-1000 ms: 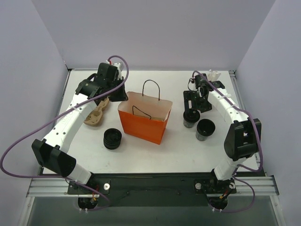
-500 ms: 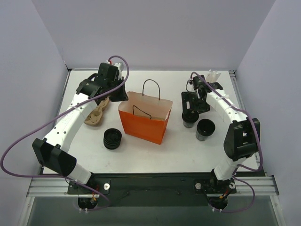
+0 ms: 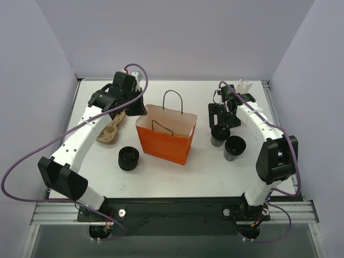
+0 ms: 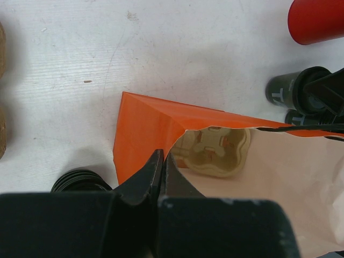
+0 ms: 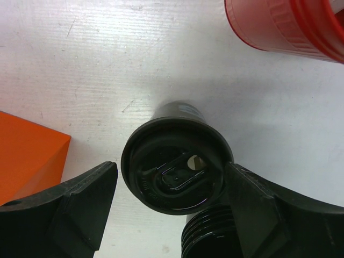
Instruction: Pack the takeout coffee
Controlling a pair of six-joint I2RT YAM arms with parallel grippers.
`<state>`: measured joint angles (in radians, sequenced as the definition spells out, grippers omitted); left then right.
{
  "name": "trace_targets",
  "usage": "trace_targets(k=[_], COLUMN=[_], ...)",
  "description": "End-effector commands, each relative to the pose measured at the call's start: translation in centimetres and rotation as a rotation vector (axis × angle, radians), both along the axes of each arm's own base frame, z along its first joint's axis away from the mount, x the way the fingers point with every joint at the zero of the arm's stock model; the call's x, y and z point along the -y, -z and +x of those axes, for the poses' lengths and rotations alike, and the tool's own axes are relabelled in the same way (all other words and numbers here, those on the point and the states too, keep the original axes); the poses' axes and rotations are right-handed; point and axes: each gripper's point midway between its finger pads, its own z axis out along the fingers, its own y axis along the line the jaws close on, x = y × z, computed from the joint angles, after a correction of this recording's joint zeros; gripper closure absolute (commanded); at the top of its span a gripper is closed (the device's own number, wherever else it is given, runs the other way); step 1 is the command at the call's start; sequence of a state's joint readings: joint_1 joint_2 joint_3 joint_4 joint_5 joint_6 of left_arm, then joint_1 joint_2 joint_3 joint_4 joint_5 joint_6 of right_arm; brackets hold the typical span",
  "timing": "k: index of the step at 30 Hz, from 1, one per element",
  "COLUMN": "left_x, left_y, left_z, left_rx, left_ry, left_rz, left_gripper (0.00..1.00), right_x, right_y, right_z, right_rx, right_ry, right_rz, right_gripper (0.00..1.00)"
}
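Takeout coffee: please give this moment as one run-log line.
left tool: shut on orange bag rim; right tool: open around takeout coffee; coffee outside bag

Right gripper (image 3: 220, 122) creeps a touch toward the far side of the table (image 3: 177, 172) since a second ago, first drifting left, then back right, and its jaws ease slightly wider as they go, so it now stands more squarely over the takeout coffee (image 3: 217, 140).
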<state>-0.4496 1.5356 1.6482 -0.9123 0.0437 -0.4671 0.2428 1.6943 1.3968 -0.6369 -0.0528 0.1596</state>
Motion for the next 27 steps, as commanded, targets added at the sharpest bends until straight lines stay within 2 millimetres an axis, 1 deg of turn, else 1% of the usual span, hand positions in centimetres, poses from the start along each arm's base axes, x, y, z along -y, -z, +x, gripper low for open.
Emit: trace_targets(k=[1, 9, 11, 13, 18, 24, 27], left_x=[0.7, 0.7, 0.7, 0.8, 0.8, 0.7, 0.8], left_y=[-2.2, -2.0, -2.1, -1.9, -1.9, -1.8, -1.8], left_z=[1.4, 1.5, 1.5, 1.6, 1.6, 1.6, 1.5], left_rx=[0.068, 0.065, 0.066, 0.063, 0.061, 0.061, 0.06], left_ry=[-0.003, 0.0, 0.001, 0.001, 0.001, 0.0, 0.001], left_rz=[-0.049, -0.046, -0.047, -0.046, -0.044, -0.044, -0.046], left_gripper=[1.0, 1.0, 1.0, 1.0, 1.0, 1.0, 1.0], right_x=[0.7, 1.1, 1.2, 1.1, 0.6, 1.0, 1.5], right_y=[-3.2, -2.4, -2.1, -1.7, -1.3, -0.5, -0.1], right_z=[0.5, -0.1, -0.3, -0.4, -0.7, -1.5, -1.4], right_rx=[0.08, 0.057, 0.047, 0.037, 0.021, -0.003, -0.008], right_ry=[0.032, 0.02, 0.013, 0.011, -0.002, 0.005, 0.016], right_rz=[-0.01, -0.034, -0.04, -0.039, -0.024, -0.051, -0.081], right_gripper=[0.17, 0.16, 0.13, 0.12, 0.12, 0.12, 0.12])
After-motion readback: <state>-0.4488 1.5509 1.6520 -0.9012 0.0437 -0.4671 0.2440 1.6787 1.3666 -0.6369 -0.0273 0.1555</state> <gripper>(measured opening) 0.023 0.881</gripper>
